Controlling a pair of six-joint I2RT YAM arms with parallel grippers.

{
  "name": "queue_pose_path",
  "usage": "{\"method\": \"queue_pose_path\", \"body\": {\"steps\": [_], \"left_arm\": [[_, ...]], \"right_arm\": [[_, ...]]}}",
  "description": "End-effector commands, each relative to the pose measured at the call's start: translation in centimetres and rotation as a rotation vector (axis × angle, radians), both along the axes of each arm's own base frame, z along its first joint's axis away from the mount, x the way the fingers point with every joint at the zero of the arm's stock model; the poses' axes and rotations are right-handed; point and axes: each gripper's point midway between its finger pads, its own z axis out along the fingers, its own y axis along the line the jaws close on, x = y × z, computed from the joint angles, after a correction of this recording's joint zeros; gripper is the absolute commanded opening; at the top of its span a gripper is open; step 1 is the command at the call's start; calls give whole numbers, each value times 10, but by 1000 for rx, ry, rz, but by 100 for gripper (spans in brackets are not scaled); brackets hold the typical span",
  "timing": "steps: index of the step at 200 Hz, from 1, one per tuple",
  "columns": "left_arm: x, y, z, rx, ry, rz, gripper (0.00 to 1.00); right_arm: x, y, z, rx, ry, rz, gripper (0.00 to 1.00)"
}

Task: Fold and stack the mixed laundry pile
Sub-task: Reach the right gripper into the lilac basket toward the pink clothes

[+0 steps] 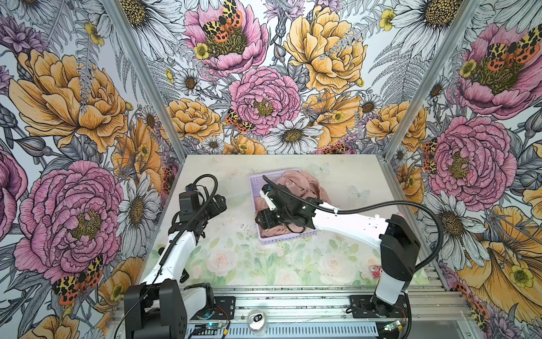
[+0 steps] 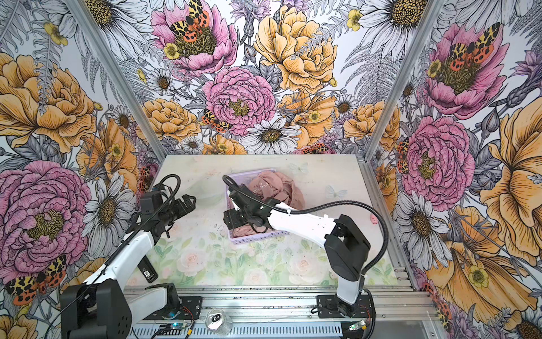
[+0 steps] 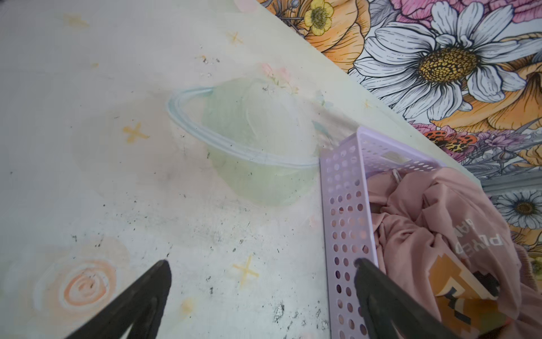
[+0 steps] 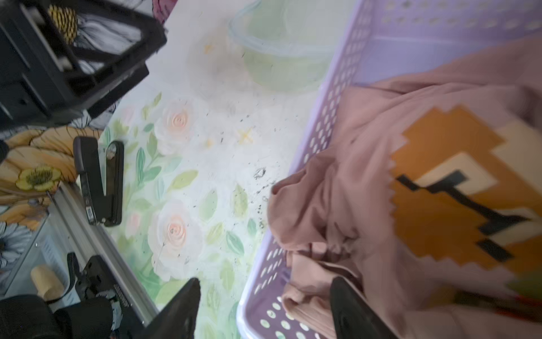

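Note:
The mixed laundry pile (image 1: 296, 187) (image 2: 274, 187) lies crumpled in a lilac perforated basket (image 1: 281, 239) (image 2: 258, 236) mid-table. On top is a dusty-pink T-shirt (image 4: 366, 141) with an orange pixel-art print (image 4: 448, 187) (image 3: 457, 281) and white text (image 3: 475, 237). A ribbed pink edge (image 4: 305, 305) sits in the basket's near corner. My right gripper (image 1: 264, 223) (image 2: 231, 221) (image 4: 265, 280) is open astride the basket's left wall, with one finger (image 4: 187, 296) over the table and the other on the cloth. My left gripper (image 1: 220, 202) (image 2: 189, 202) (image 3: 261, 262) hangs open above the bare table, left of the basket.
A drink can (image 1: 257, 320) stands on the front rail. A black clip-like device (image 2: 146, 271) (image 4: 99, 182) lies on the table beside the left arm. A small pink object (image 2: 374, 218) sits by the right wall. Floral walls enclose three sides.

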Motion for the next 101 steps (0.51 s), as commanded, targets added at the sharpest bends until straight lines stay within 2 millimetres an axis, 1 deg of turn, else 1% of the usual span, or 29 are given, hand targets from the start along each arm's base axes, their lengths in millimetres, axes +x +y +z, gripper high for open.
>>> {"method": "queue_pose_path", "body": {"steps": [1,13,37,65,101], "left_arm": [[-9,-11,0,-74,19,-31,99],[-9,-11,0,-75,21,-31,99],[-10,-10,0,-79,20,-29,99],[-11,-9,1,-79,19,-22,99],[-11,-8,-1,-74,25,-15,99]], "right_arm": [[-16,8,-6,-45,116,21,64],[-17,9,-11,-74,131,22,62],[-19,9,-29,-151,177,25,56],[-22,11,-43,-217,187,34,51],[-19,12,-64,-303,183,43,47]]}}
